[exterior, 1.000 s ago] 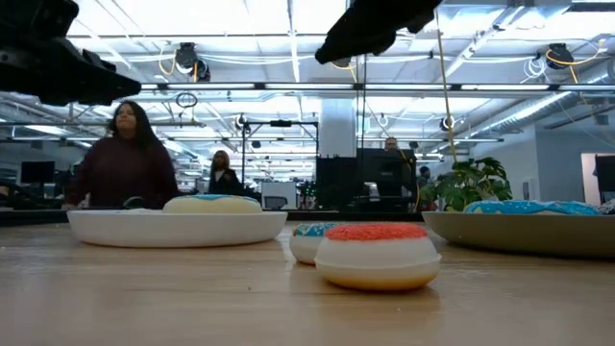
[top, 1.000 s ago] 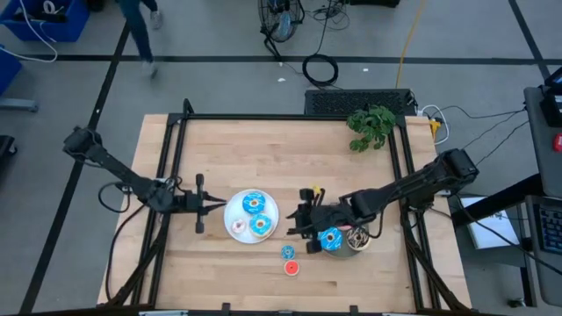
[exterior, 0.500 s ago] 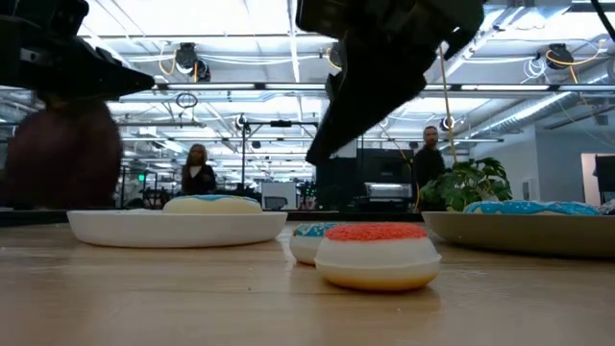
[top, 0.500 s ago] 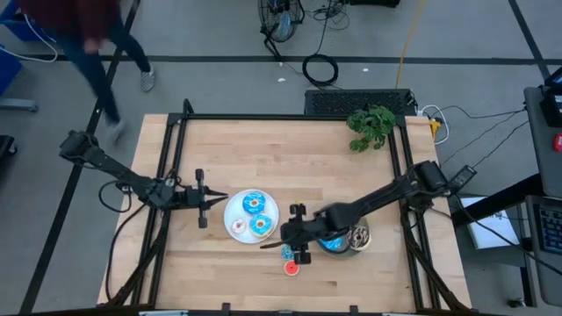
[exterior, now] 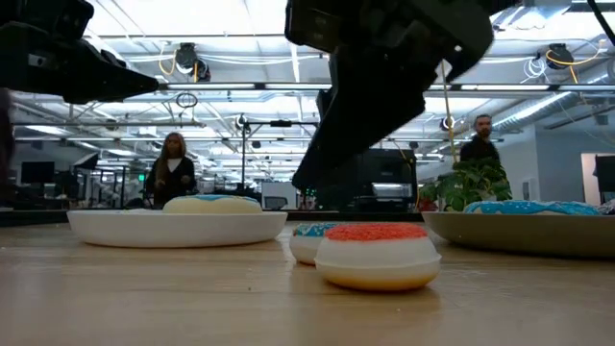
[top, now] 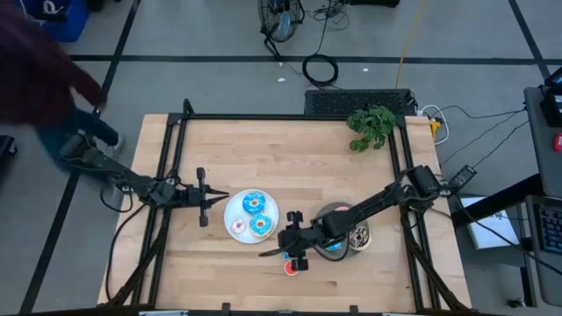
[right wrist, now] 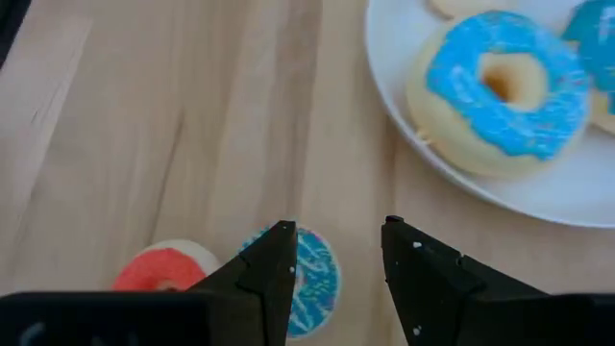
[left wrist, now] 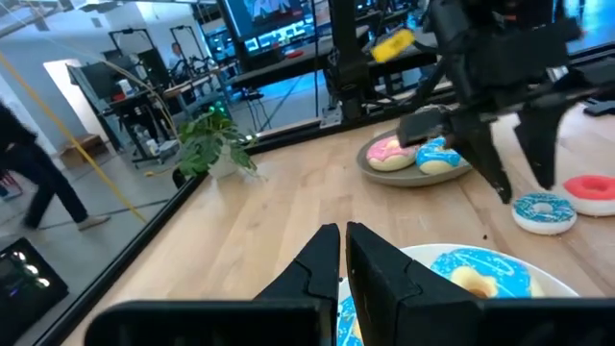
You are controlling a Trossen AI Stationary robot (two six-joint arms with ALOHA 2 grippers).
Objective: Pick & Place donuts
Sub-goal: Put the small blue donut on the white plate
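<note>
High view shows the right gripper [top: 286,248] hanging over the small blue donut [right wrist: 306,280], its jaws open with nothing in them. The small red donut [top: 291,268] sits just beside it on the worktop [top: 263,149]. The left gripper [top: 213,197] waits by the white plate [top: 235,213] with jaws closed

Plenty of bare wood is left across the far half of the table [top: 281,149], blocked only by the potted plant [top: 371,127] at its far right corner. The near middle is crowded: white plate [top: 235,213], grey plate [top: 362,239], small donuts [top: 291,267] squeezed between.
</note>
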